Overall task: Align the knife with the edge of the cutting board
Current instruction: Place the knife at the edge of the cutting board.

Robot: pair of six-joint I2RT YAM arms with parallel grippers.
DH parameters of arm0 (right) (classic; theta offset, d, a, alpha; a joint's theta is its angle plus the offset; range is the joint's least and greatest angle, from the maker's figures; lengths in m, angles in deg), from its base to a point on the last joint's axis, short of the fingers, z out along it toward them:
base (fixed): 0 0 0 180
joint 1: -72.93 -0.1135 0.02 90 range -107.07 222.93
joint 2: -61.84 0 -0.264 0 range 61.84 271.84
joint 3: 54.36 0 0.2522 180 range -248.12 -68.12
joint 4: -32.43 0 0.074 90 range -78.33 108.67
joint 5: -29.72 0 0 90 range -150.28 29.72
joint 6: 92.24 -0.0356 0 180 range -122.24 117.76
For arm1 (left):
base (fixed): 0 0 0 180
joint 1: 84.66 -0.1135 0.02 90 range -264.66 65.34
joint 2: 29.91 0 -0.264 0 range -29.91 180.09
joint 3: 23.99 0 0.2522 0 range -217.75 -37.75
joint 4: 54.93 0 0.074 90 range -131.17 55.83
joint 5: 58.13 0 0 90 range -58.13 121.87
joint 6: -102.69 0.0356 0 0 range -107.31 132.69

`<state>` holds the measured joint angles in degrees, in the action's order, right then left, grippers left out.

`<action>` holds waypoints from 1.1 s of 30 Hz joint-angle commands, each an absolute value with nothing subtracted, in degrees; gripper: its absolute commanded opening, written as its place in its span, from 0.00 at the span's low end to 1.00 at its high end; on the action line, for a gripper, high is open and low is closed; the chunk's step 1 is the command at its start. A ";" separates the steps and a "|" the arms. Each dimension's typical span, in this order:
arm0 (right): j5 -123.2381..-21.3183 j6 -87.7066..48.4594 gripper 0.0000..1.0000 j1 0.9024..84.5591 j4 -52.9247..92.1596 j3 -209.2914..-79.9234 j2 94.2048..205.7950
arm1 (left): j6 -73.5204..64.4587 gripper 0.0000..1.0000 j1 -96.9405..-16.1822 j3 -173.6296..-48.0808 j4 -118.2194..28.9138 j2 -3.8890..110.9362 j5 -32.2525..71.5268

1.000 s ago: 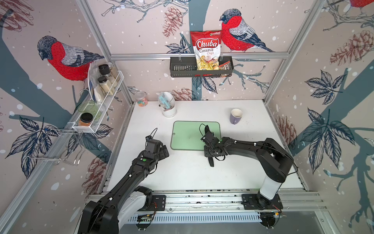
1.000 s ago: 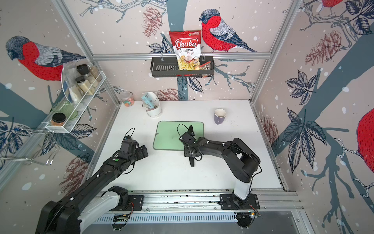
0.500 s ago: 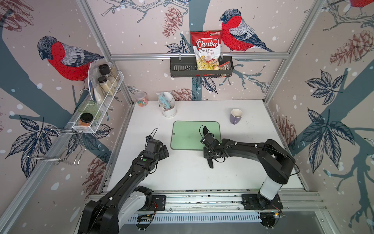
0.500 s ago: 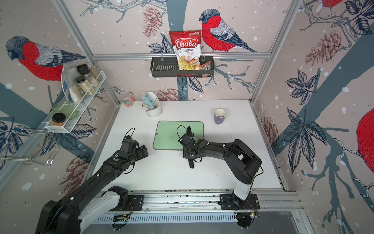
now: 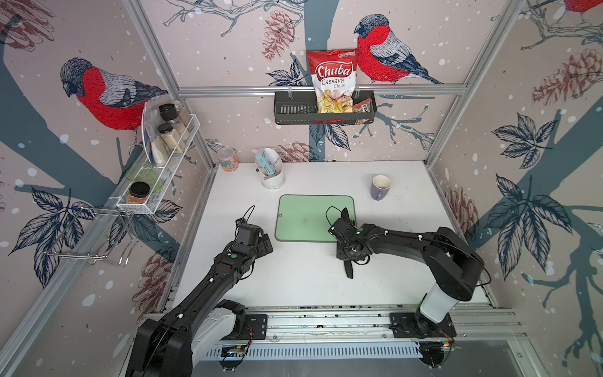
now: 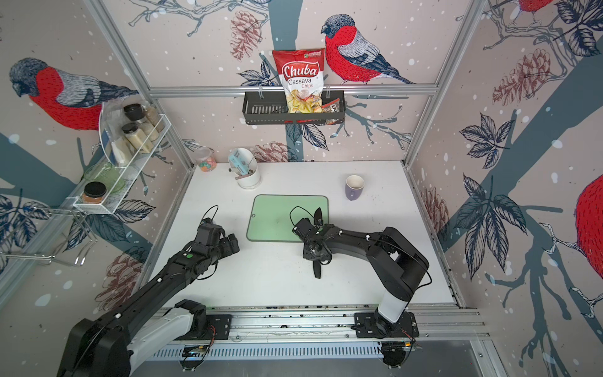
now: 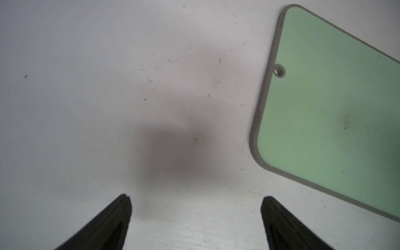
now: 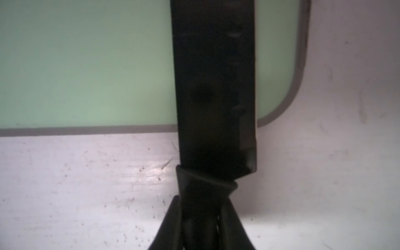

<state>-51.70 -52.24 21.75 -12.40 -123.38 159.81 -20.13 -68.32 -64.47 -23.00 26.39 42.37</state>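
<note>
Right claw (image 5: 346,254) is sitting just right of frame centre in both top views, over the knife (image 5: 348,269). From above, the arm is covering the grip itself. Only the blade tip is showing over the board (image 5: 306,218), near its right short edge. The handle butt is sticking out below the claw, towards the bottom of the frame, over the white table (image 5: 293,284).

The right wrist view is filling that gap. Both fingers (image 8: 171,223) are pressing on the handle from either side, just behind the blade's heel, with the jaws nearly together. The blade is crossing the board's long edge and running roughly parallel to the short rim. A narrow strip of green is showing between blade and rim. The frame edge is cutting off the tip here, so the top views are the only ones giving it. Cannot tell from any view whether the blade is resting on the board or hanging just above it.

Left claw (image 5: 265,243) is hovering left of centre in both top views, near the board's left short edge, but its gap is unclear from there. The left wrist view is settling this: its fingers (image 7: 121,218) are standing wide apart with nothing between them, bare table underneath. This view is also giving the clearest look at the board's small hole and grey rim.
</note>
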 commanded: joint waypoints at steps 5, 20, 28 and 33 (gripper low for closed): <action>-52.13 -51.98 0.02 23.33 -19.64 -122.94 159.78 | -19.99 0.95 -68.11 -64.78 -23.69 26.22 42.79; -53.62 -48.28 0.03 24.86 -20.17 -124.03 159.68 | -20.07 0.95 -67.76 -65.88 -23.82 28.85 43.57; -54.68 -47.59 0.03 24.88 -19.95 -125.53 160.81 | -20.01 0.95 -67.70 -65.96 -23.82 28.97 43.72; -55.20 -48.06 0.03 25.76 -19.21 -125.60 161.13 | -20.00 0.95 -67.62 -65.87 -23.91 28.79 43.58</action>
<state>-53.62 -48.48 25.49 -18.72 -125.66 160.73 -20.13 -67.78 -65.59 -23.11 28.90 42.81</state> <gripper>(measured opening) 0.212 0.951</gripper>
